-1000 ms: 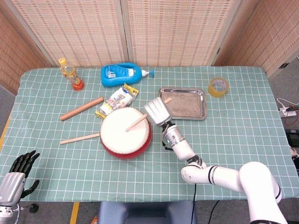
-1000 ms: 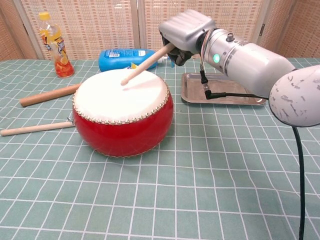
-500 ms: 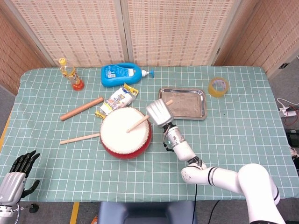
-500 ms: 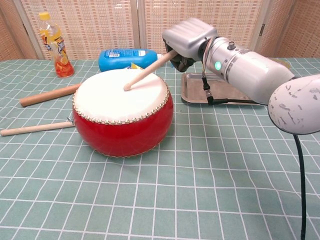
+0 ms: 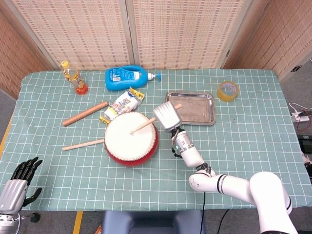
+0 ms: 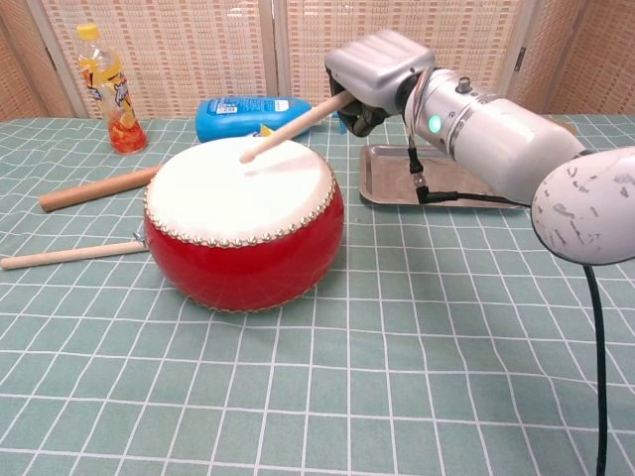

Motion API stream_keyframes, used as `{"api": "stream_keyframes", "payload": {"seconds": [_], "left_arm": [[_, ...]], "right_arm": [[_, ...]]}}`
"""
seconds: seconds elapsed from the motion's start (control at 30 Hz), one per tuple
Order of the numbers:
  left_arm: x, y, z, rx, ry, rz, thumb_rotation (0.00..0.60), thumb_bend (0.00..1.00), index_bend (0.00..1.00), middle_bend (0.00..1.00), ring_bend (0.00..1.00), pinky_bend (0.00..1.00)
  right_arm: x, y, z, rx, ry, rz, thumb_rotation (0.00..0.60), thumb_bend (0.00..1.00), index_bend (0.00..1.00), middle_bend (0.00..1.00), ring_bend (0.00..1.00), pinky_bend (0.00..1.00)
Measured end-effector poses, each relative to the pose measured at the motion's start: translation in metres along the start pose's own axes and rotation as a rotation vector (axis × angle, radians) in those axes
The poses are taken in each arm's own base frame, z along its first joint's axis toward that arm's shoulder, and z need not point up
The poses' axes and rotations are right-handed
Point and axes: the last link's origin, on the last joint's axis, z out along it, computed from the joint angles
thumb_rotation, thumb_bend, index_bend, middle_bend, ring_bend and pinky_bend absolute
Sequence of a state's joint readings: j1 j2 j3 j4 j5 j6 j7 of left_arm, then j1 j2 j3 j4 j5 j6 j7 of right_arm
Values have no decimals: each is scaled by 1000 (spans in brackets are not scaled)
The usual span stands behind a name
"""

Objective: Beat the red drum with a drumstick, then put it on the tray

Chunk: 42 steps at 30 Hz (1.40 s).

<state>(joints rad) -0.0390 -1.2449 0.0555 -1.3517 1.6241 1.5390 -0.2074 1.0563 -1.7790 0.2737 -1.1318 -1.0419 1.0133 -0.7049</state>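
The red drum (image 5: 130,139) (image 6: 244,224) with a white skin stands mid-table. My right hand (image 5: 167,117) (image 6: 378,69) grips a wooden drumstick (image 5: 144,125) (image 6: 292,125) at the drum's right rim. The stick slants down to the left, its tip just above the skin. A metal tray (image 5: 192,107) (image 6: 442,182) lies right of the drum, behind the hand. A second drumstick (image 5: 83,145) (image 6: 65,255) lies on the cloth left of the drum. My left hand (image 5: 18,184) hangs at the lower left, over the table's front left corner, fingers apart and holding nothing.
A wooden rolling pin (image 5: 85,113) (image 6: 97,187), a snack packet (image 5: 122,104), a blue detergent bottle (image 5: 128,78) (image 6: 251,114) and an orange drink bottle (image 5: 74,77) (image 6: 109,90) sit behind and left of the drum. A tape roll (image 5: 227,90) lies right of the tray.
The drumstick tip dipped toward the skin half a second ago and has now lifted a little. The right hand stayed almost in place. The left hand stayed put.
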Motion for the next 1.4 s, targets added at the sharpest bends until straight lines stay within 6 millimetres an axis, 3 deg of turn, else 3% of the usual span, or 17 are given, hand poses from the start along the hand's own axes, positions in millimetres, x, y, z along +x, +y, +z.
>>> {"api": "stream_keyframes", "payload": {"seconds": [0.13,0.43,0.77,1.1,1.4], "left_arm": [[0,-1,0,4,0,-2,600,274,81,0,0,0],[0,0,0,5,-1,-1,600,274,81,0,0,0],[-1,-1,0,7,-5,2,600,275,81,0,0,0],[-1,-1,0,7,-3,2,600,275,81,0,0,0],[-2,-2,-1,11,-8,2,600,274,81,0,0,0]], "right_arm": [[-4,0,0,0,-13,-29,600,798,1000,1000,1000,1000],[16,4,4,-39,66,161,600,797,1000,1000,1000,1000],[-7,3,-1,-3,-29,-10,600,797,1000,1000,1000,1000],[17,8,3,-42,84,171,600,797,1000,1000,1000,1000],[-11,4,-3,0,-37,-10,600,798,1000,1000,1000,1000]]}}
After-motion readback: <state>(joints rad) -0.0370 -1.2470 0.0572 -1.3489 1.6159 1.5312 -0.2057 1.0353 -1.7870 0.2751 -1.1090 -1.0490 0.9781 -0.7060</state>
